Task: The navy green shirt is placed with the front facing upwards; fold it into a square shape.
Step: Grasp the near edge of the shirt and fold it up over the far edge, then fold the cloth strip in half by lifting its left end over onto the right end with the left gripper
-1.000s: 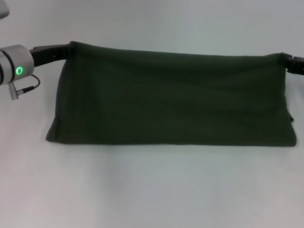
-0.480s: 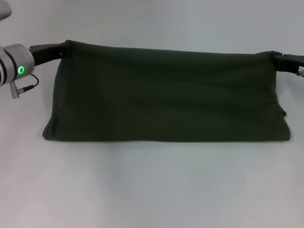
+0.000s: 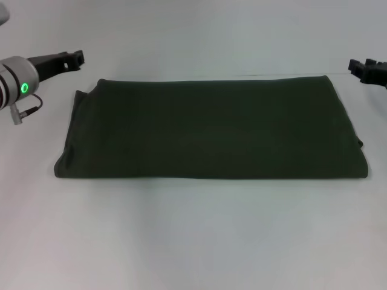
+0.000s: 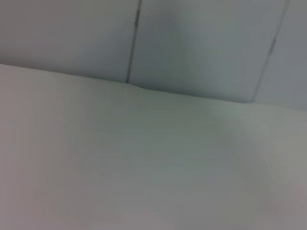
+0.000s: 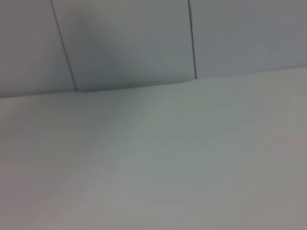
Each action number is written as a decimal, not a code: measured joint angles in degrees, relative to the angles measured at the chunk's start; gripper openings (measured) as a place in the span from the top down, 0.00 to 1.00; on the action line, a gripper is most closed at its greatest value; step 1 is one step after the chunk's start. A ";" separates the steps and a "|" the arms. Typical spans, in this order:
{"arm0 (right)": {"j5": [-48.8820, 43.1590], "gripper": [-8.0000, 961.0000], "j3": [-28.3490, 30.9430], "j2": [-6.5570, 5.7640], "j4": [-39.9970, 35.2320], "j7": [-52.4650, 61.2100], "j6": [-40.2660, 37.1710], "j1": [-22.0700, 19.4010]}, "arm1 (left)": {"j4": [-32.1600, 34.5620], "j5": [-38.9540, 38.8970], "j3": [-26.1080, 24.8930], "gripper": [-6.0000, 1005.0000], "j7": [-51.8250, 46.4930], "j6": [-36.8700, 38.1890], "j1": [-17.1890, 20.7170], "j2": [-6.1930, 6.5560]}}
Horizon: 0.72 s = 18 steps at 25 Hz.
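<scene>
The navy green shirt [image 3: 211, 128] lies flat on the white table [image 3: 193, 241] as a wide, dark green folded rectangle, plain side up. Its lettering is hidden. My left gripper [image 3: 75, 58] hovers just beyond the shirt's far left corner, open and holding nothing. My right gripper [image 3: 358, 66] hangs off the far right corner, also open and clear of the cloth. Neither wrist view shows the shirt or any fingers, only bare table and wall.
White table surface surrounds the shirt on all sides, with a broad bare strip along the near edge. Grey wall panels [image 4: 192, 43] stand behind the table in the wrist views.
Both grippers have let go of the shirt's far edge and drawn back. The raised edge has dropped, so the shirt now lies flat.
</scene>
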 joint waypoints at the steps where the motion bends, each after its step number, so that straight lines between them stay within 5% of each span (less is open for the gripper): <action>1: 0.41 0.77 -0.05 -0.04 -0.24 0.01 0.03 -0.06 | 0.19 -0.44 0.00 0.81 0.01 -0.61 0.06 -0.12; 7: 1.33 0.49 -0.11 -0.84 -1.39 3.35 -5.67 -1.78 | 3.26 -2.59 0.04 0.52 -0.97 3.78 1.87 -0.32; 13: 1.06 0.23 -4.27 -1.62 -6.56 14.77 -20.17 -6.88 | 11.45 -5.11 0.08 0.30 -2.94 26.33 7.22 -1.17; 18: 1.02 0.15 -11.02 -1.47 -11.19 23.06 -29.33 -10.74 | 15.72 -9.68 0.11 0.21 -1.40 39.85 12.50 -2.14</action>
